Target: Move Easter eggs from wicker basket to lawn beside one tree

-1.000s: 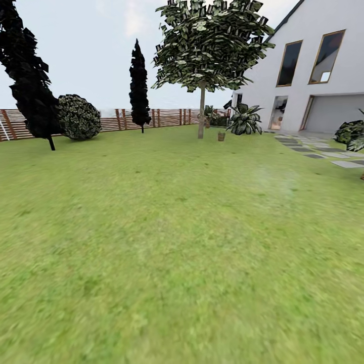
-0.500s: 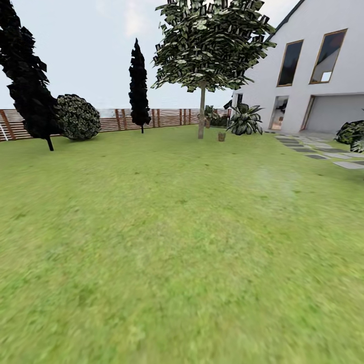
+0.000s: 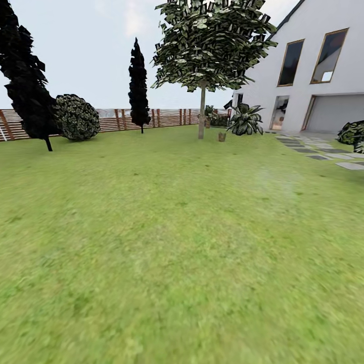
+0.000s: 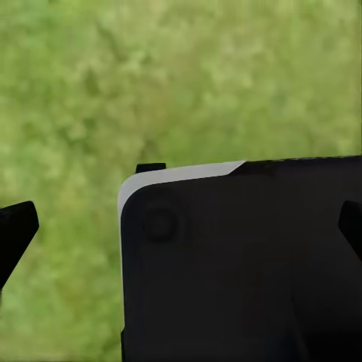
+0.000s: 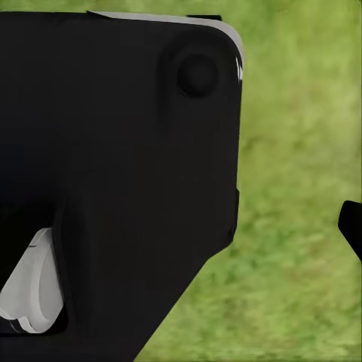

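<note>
Open lawn (image 3: 172, 242) stretches to tree (image 3: 201, 114); small brown pot-like object (image 3: 221, 136), too far to identify, just beside trunk. Fence (image 3: 126, 119) behind tree, house (image 3: 313, 76) and stepping stones (image 3: 323, 154) on its house side. Wrist views: grass under black robot body; left fingertips (image 4: 15, 230) spread, holding nothing; right claw: cannot tell.

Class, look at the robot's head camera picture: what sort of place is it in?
A house's back garden, most likely: a wide lawn, a slatted wooden fence behind a leafy tree, and a white house.

Left tool (image 4: 181, 226): dark fingertips at the left and right frame edges, spread wide, nothing between them. Right tool: one dark fingertip (image 5: 352, 226) at the right edge, its spread unclear.
</note>
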### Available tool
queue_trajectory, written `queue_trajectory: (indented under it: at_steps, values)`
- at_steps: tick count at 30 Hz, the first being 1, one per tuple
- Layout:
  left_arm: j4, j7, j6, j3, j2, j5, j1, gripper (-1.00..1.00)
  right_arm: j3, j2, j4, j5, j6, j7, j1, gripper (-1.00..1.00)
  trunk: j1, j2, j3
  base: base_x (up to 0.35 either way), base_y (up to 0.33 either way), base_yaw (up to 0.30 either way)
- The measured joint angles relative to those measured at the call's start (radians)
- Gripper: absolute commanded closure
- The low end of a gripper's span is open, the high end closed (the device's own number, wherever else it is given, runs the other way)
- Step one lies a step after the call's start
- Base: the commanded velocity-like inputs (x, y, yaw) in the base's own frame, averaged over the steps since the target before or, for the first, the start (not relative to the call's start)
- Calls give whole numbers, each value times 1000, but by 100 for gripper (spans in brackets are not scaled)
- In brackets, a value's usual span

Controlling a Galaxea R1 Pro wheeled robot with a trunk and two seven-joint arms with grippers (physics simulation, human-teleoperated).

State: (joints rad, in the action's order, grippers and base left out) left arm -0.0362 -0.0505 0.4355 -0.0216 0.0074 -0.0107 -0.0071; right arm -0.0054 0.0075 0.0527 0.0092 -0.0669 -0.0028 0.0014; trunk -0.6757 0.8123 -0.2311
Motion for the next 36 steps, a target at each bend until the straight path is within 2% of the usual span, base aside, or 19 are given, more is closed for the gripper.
queue_trajectory:
  at_steps: [36]
  values:
    - [0, 0, 0, -1, 0, -1, 0, -100, 0, 0, 0, 0, 0, 0, 0, -100, 0, 0, 0, 209, 0, 0]
